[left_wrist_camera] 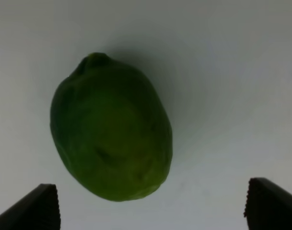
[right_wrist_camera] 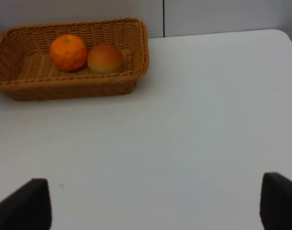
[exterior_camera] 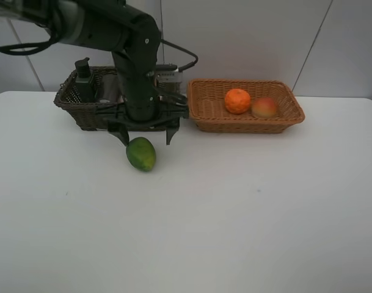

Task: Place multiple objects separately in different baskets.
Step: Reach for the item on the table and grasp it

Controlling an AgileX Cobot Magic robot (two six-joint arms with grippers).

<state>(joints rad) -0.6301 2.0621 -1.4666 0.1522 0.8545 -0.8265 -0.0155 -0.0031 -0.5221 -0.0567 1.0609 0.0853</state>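
The green fruit [exterior_camera: 141, 154] lies on the white table in front of the dark brown basket [exterior_camera: 72, 105]; it fills the left wrist view [left_wrist_camera: 112, 127]. My left gripper [exterior_camera: 146, 135] hangs open just above and behind the fruit, fingertips [left_wrist_camera: 38, 208] apart and empty. The dark green black-capped bottle [exterior_camera: 83, 80] stands in the dark basket. The orange [exterior_camera: 237, 101] and the red-yellow fruit [exterior_camera: 264, 107] lie in the light tan basket [exterior_camera: 201, 116], also in the right wrist view [right_wrist_camera: 69, 51]. My right gripper [right_wrist_camera: 155, 201] is open and empty, out of the high view. The pink bottle and mauve cup are hidden.
The left arm [exterior_camera: 127, 43] stands in front of the dark basket and hides part of it. The table's far edge runs behind both baskets, against a white wall. The table's right corner [right_wrist_camera: 280, 33] shows in the right wrist view.
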